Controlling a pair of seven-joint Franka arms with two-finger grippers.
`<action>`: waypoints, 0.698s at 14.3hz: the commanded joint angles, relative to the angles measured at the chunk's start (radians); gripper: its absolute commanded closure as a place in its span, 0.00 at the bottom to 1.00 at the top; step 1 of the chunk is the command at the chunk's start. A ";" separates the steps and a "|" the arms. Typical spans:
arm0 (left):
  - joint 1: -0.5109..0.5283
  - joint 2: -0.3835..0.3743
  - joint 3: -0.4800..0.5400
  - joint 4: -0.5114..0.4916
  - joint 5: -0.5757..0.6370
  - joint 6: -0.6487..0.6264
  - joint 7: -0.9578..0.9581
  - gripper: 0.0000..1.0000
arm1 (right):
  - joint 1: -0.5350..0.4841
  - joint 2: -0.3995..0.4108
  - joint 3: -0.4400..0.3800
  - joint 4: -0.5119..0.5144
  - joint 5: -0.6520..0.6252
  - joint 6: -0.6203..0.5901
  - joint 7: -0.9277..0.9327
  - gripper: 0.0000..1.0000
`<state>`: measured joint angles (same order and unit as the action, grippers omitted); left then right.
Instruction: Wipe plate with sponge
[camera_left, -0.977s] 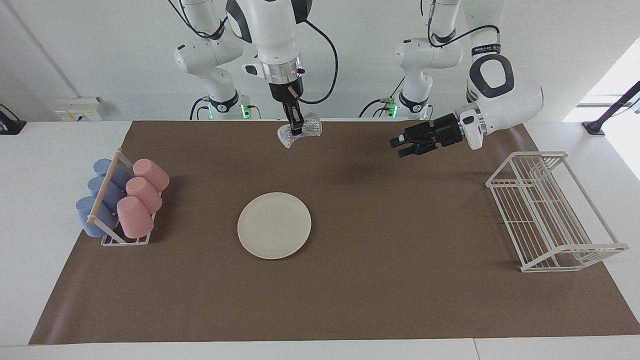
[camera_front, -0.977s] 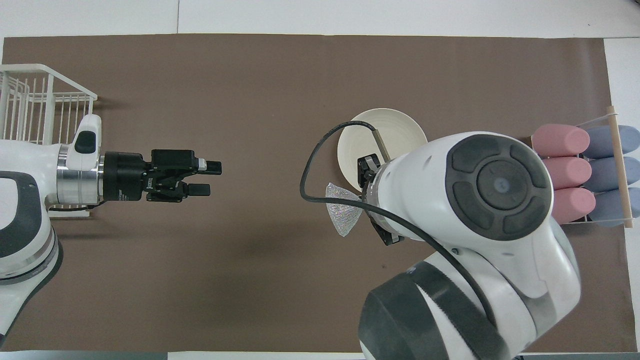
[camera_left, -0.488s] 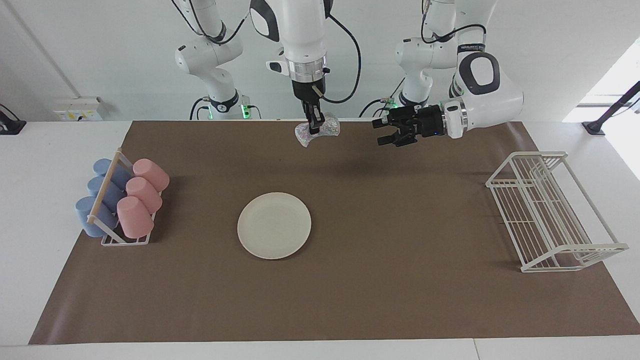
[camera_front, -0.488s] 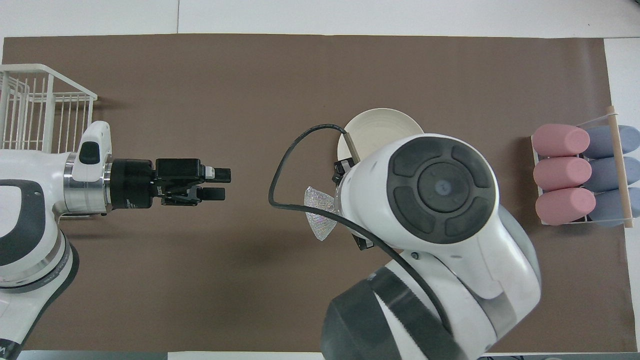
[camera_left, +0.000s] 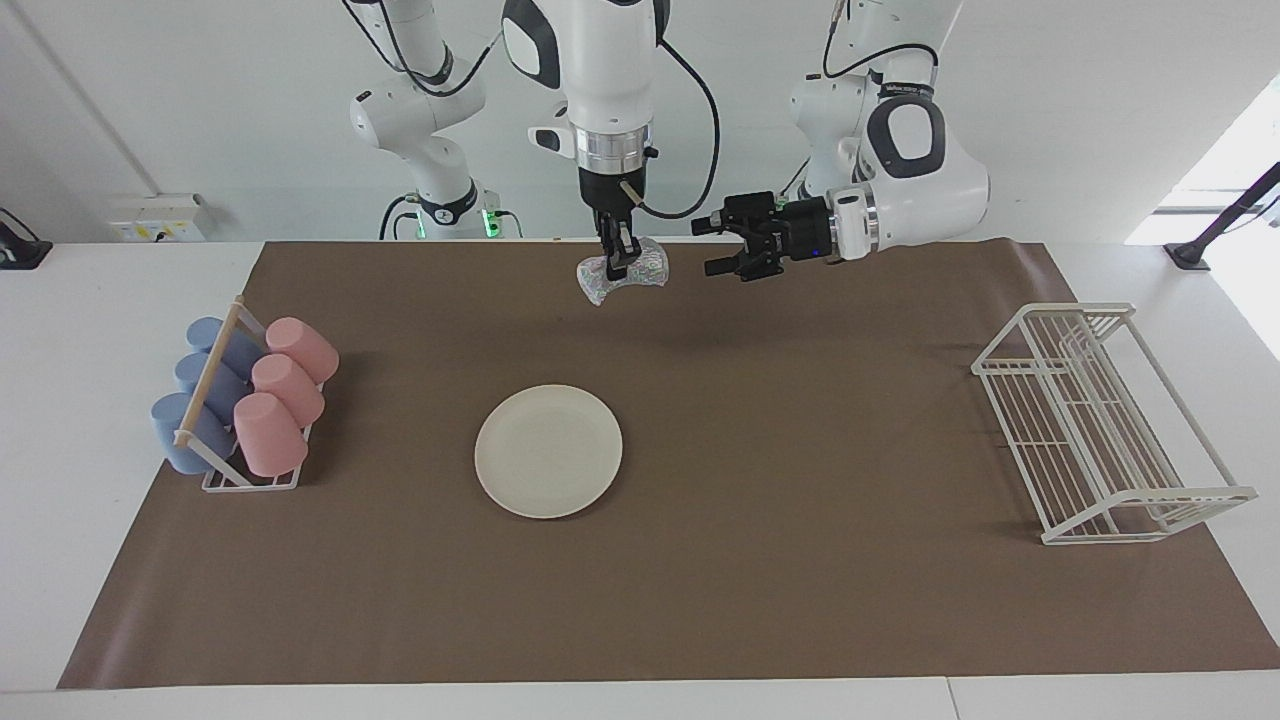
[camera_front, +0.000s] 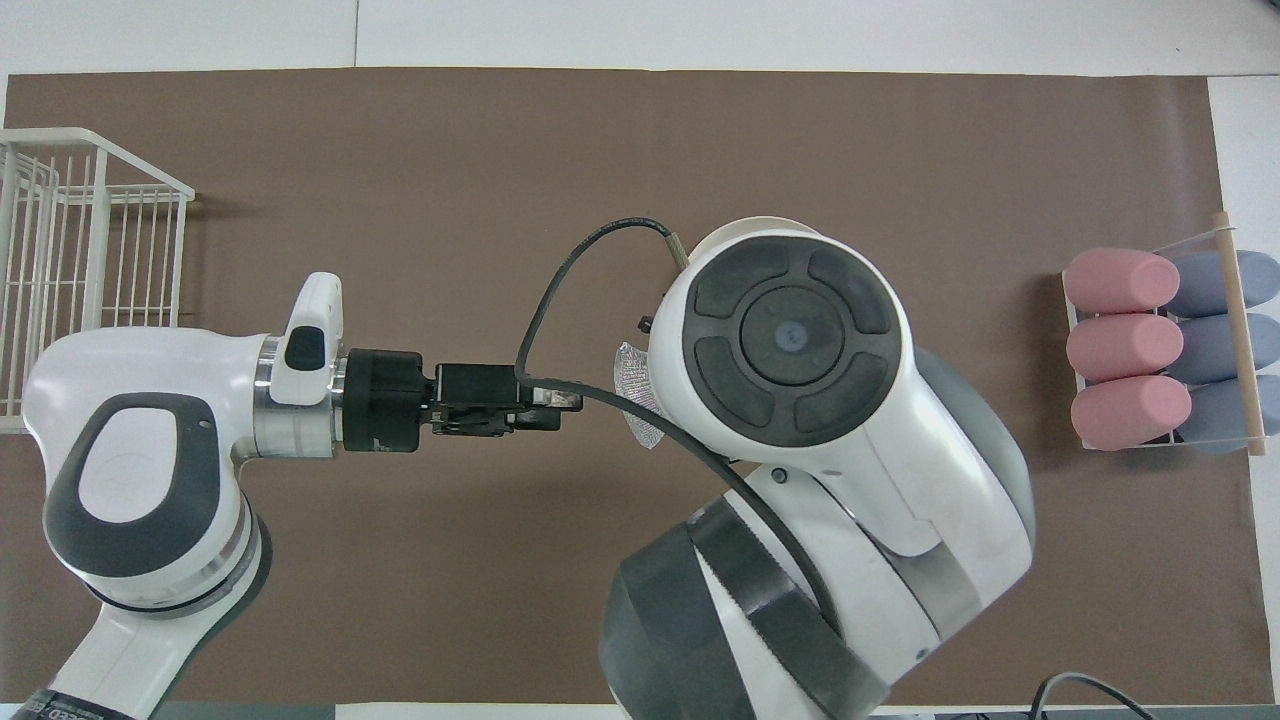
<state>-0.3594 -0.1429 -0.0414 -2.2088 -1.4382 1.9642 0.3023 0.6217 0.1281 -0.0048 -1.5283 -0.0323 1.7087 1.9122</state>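
The cream-white plate lies flat on the brown mat near the middle of the table. In the overhead view my right arm covers it, leaving only a sliver of its rim. The speckled silvery sponge hangs in the air over the middle of the mat, and my right gripper is shut on it from above. An edge of the sponge shows beside the right arm in the overhead view. My left gripper is level with the sponge and points sideways at it with fingers open, a short gap away.
A rack of pink and blue cups stands at the right arm's end of the mat. A white wire dish rack stands at the left arm's end. The right arm's black cable loops over the left gripper in the overhead view.
The left gripper has swung across toward the sponge and risen slightly, staying open. The right gripper, still holding the sponge, moved toward the left arm's end and then eased back a little.
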 joint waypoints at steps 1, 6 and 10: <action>-0.041 -0.014 0.015 -0.025 -0.048 0.045 0.027 0.00 | -0.005 0.012 0.005 0.027 -0.023 -0.023 -0.005 1.00; -0.137 -0.006 0.015 -0.019 -0.100 0.171 0.032 0.01 | -0.005 0.012 0.003 0.027 -0.024 -0.024 -0.007 1.00; -0.145 -0.006 0.015 -0.019 -0.105 0.180 0.029 0.27 | -0.007 0.012 0.005 0.027 -0.026 -0.024 -0.008 1.00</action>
<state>-0.4890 -0.1415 -0.0406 -2.2119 -1.5199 2.1253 0.3132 0.6217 0.1281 -0.0050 -1.5265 -0.0334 1.7086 1.9122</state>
